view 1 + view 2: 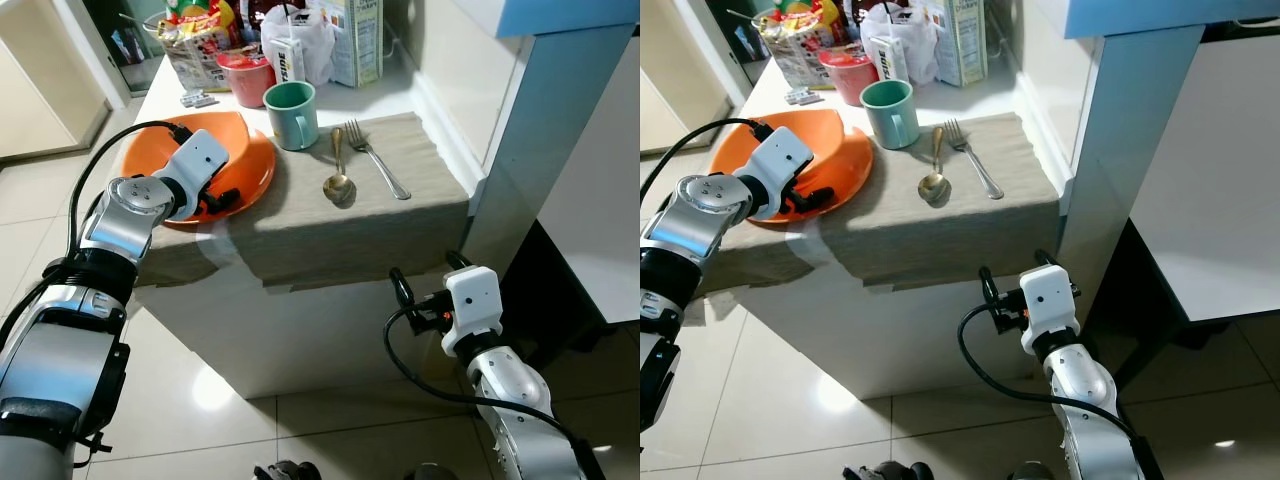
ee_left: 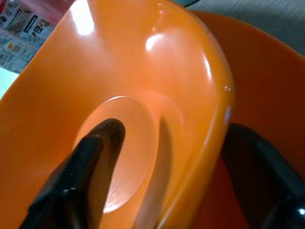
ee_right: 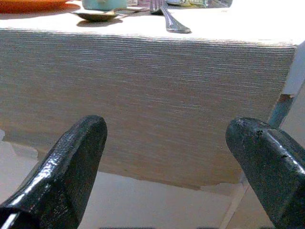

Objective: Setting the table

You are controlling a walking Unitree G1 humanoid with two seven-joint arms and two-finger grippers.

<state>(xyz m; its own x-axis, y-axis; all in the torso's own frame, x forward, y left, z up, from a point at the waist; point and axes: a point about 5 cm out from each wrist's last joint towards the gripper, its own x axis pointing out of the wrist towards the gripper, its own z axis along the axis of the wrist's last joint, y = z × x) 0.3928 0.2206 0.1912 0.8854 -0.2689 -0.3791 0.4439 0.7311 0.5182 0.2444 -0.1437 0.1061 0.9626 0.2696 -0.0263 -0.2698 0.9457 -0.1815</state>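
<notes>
Left wrist view: the left end effector (image 1: 222, 197) straddles the rim of an orange bowl (image 2: 143, 95) on its plate (image 1: 255, 170) atop the counter (image 1: 420, 170). Glossy, rigid plastic, probably slippery; the rim is the best hold. The right end effector (image 3: 167, 162) hangs spread below.

My left arm (image 1: 120, 225) is brushed silver with black bands at the joints, ending in a white box-shaped wrist housing. A black cable loops from behind that housing along the forearm. My right arm (image 1: 515, 395) matches: silver shell, white housing, a looping black cable beside it. The right gripper (image 3: 167, 167) has two glossy, rounded black fingers (image 3: 71, 162).
</notes>
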